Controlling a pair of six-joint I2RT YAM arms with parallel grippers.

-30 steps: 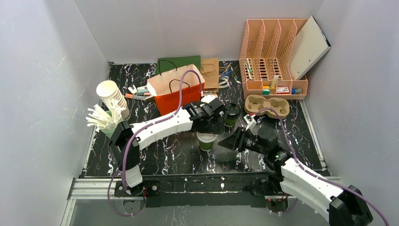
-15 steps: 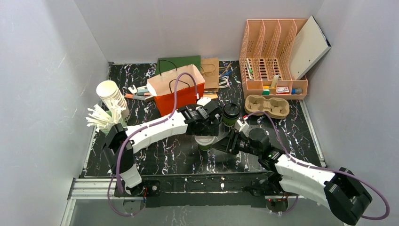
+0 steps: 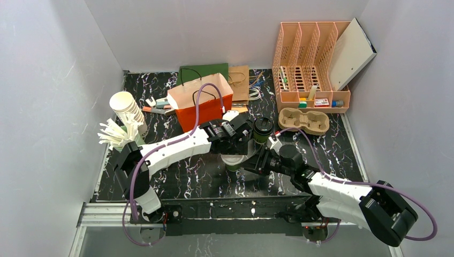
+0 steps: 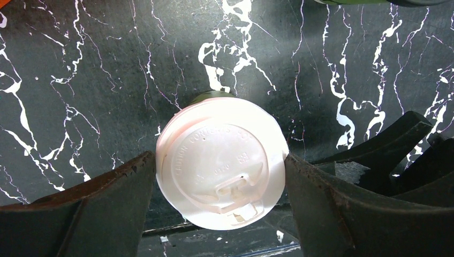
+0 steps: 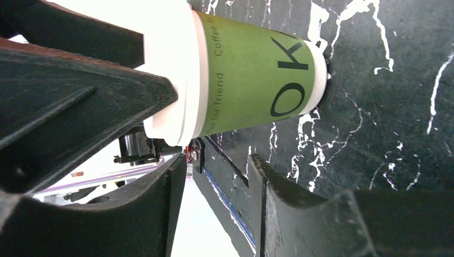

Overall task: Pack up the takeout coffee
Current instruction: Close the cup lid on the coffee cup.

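Note:
The takeout coffee (image 3: 263,128), a dark green cup with a black lid, stands upright behind my arms, untouched. In front of it stands a lighter green cup (image 5: 251,75) printed "OK". A white lid (image 4: 222,166) sits on top of this cup. My left gripper (image 3: 234,151) hangs over it, its fingers (image 4: 123,182) pressed against both sides of the lid's rim. My right gripper (image 3: 256,163) is held above the table just right of that cup, open. In the right wrist view the gap between its jaws holds nothing, and the cup stands beyond the fingertips (image 5: 171,176).
An open orange paper bag (image 3: 201,101) stands behind the left arm, with flat green and brown bags behind it. A cardboard cup carrier (image 3: 304,120) and a pink file organizer (image 3: 310,64) are at the back right. A stack of white cups (image 3: 128,110) and paper-wrapped sticks (image 3: 113,134) are at the left.
My left gripper came toward the near side and down over the light green cup, covering its top. My right gripper slid left, closer to the cup.

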